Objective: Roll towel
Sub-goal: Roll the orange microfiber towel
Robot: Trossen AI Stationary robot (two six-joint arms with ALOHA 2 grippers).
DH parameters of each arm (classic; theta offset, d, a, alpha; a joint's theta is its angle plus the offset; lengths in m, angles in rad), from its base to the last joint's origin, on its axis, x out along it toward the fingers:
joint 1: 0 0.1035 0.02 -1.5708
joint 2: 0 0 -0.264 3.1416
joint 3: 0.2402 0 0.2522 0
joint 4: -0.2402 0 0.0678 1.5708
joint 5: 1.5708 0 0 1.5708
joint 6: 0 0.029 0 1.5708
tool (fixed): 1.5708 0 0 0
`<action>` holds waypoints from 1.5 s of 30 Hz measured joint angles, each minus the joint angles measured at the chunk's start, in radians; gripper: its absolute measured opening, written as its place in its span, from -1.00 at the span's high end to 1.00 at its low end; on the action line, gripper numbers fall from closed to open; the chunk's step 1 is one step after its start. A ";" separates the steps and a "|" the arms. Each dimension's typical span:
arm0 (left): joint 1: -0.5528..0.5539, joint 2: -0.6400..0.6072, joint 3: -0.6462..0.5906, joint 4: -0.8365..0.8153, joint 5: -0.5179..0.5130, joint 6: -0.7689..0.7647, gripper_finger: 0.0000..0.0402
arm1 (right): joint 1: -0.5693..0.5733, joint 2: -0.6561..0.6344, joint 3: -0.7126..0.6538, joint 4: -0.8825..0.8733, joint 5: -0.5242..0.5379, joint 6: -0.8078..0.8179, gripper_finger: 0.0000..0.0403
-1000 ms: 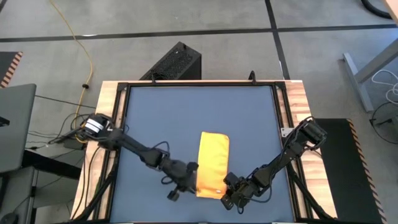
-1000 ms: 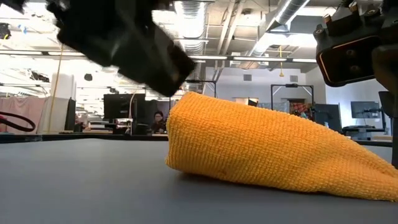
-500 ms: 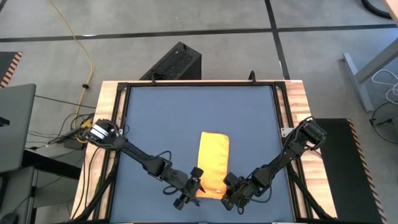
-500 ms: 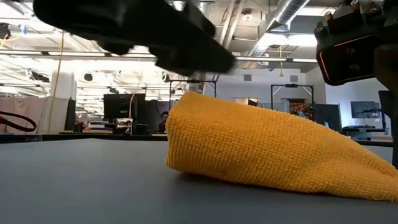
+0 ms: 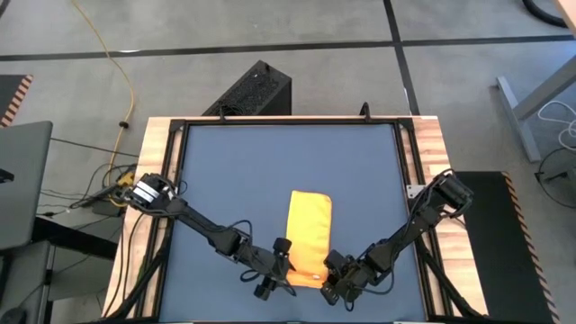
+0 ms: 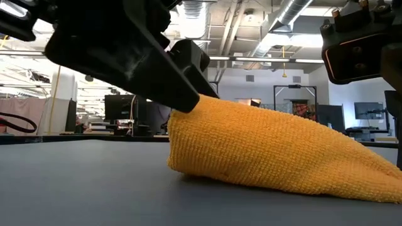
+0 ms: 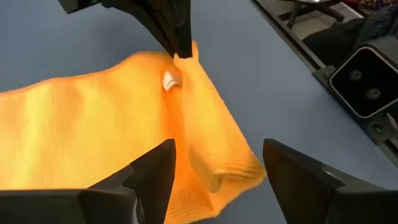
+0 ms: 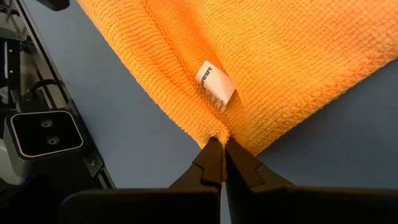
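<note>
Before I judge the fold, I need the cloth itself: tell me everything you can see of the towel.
The towel is bright yellow-orange, soft, with a knitted-looking weave and a small white tag near one edge. It lies folded into a narrow strip on the dark blue table, toward its near edge, bulging at one end and tapering flat. The right gripper is shut on its edge by the tag. The left gripper hovers open at its near corner, not gripping it.
</note>
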 joint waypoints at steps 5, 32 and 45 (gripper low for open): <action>-0.002 0.004 0.000 0.002 0.008 -0.030 0.05 | -0.002 0.000 0.000 -0.001 0.001 0.000 0.89; 0.049 0.077 -0.002 -0.119 0.418 -0.565 1.00 | -0.004 0.003 -0.003 0.156 -0.025 0.038 0.87; 0.073 0.119 0.006 -0.143 0.444 -0.597 1.00 | -0.018 0.013 0.000 0.106 -0.032 0.090 0.88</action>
